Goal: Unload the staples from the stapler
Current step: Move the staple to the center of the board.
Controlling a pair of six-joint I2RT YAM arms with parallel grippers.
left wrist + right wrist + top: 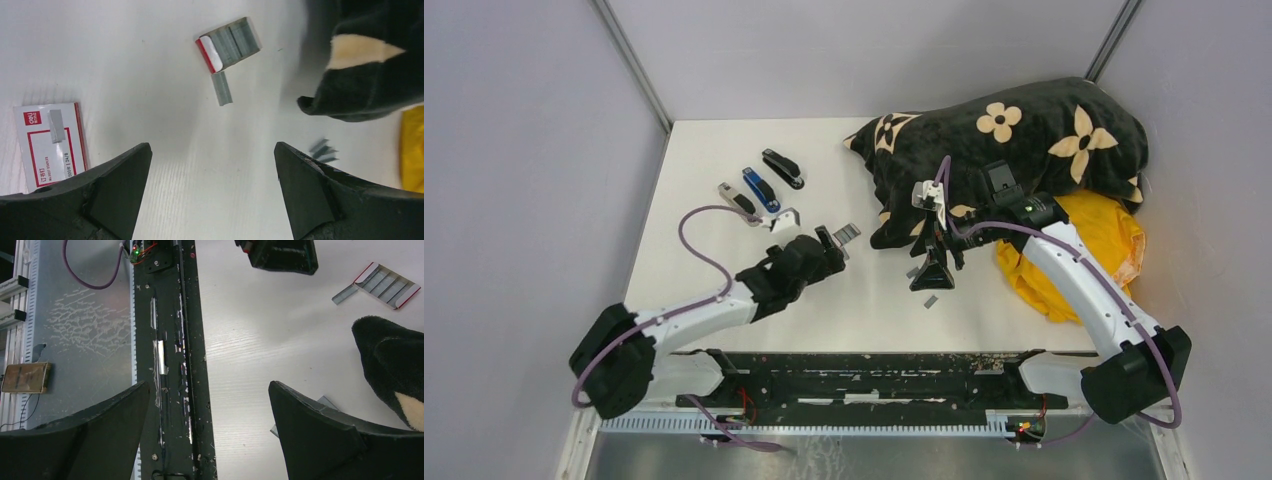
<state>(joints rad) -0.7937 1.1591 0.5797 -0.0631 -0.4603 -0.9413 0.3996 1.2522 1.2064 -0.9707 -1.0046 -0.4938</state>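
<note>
Staples [221, 88] are seen out on the table [125, 60], a strip lying just ahead of the left gripper [212, 148], whose fingers are spread with nothing between them. The right gripper [208, 385] is likewise spread and empty. Farther off, left of the left fingers, three staplers [761, 189] appear closed, so unloading is judged unfinished. Beyond, a black blanket [1024, 150] and grey walls [524, 150] are seen.

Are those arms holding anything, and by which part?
Nothing is held: the left end effector and the right end effector both stand open and empty.
</note>
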